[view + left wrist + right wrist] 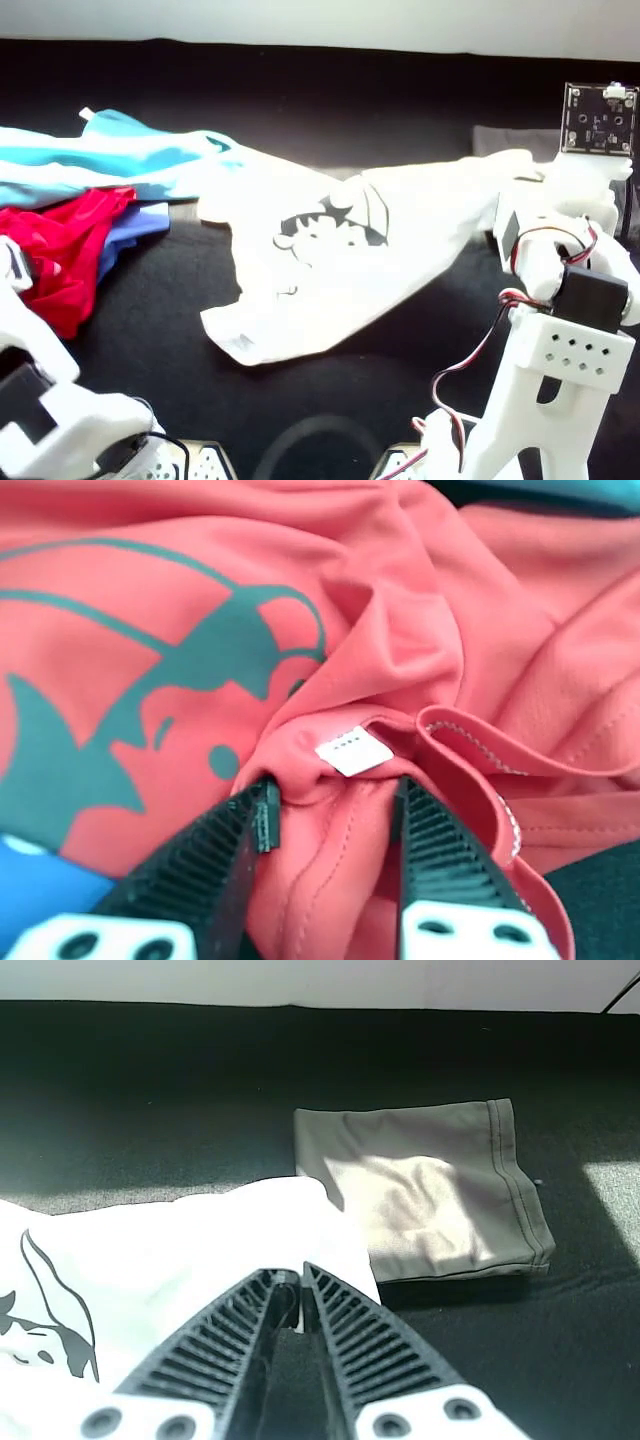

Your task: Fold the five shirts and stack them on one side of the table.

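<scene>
The smooth, dark-printed white shirt is stretched across the table, its long axis running from front left to the right gripper, which is clenched on its edge. Crumpled red shirt fabric is between the left gripper's open fingers.

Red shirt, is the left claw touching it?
Touching. The left wrist view shows the red shirt bunched between the left gripper's fingers, pressed against both.

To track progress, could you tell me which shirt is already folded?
The grey shirt, a neat rectangle; the white shirt, red shirt, blue shirt and turquoise shirt lie unfolded.
</scene>
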`<state>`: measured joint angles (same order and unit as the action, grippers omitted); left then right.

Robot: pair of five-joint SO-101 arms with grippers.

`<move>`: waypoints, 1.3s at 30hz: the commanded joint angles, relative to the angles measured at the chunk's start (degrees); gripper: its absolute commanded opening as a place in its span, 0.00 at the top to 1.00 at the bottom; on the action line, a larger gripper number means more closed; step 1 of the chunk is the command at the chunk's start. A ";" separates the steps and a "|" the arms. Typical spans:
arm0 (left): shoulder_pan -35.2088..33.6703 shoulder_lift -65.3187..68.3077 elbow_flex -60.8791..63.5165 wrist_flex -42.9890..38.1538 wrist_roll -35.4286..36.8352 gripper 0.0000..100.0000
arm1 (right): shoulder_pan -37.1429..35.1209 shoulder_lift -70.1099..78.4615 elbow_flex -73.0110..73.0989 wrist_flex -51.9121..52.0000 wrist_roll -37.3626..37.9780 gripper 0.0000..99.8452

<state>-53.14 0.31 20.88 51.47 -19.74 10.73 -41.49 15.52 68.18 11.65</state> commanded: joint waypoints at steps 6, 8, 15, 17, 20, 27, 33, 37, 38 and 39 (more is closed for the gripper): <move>-1.01 19.12 -41.01 15.21 3.52 0.81 | -0.40 -2.07 -3.03 1.98 0.18 0.99; -1.27 22.73 -49.27 19.78 3.78 0.81 | -0.40 -2.07 -3.03 2.68 0.18 0.99; 8.31 28.44 -76.53 43.78 6.33 0.81 | -0.40 -2.07 -3.12 2.59 0.18 0.99; 15.08 29.23 -80.92 48.53 6.33 0.81 | -0.40 -2.07 -3.12 2.59 0.18 0.99; 24.92 31.34 -81.63 48.00 6.42 0.81 | -0.40 -2.07 -2.95 2.59 0.35 0.99; 33.36 42.51 -81.63 37.71 13.63 0.81 | -0.04 -2.07 -2.68 2.77 0.53 0.99; 30.37 54.20 -81.63 30.42 13.27 0.81 | -0.04 -2.07 -2.68 2.77 0.53 0.99; 23.52 60.53 -81.71 29.71 12.40 0.81 | -0.31 -2.07 -2.68 2.77 0.53 0.99; 21.41 61.14 -81.71 29.80 11.34 0.81 | -0.31 -2.07 -2.86 2.68 0.53 0.99; 19.03 61.49 -81.71 29.89 10.64 0.81 | -0.40 -2.07 -3.03 2.68 0.53 0.99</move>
<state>-28.18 61.32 -58.77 82.15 -7.25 10.73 -41.49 15.52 70.73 11.65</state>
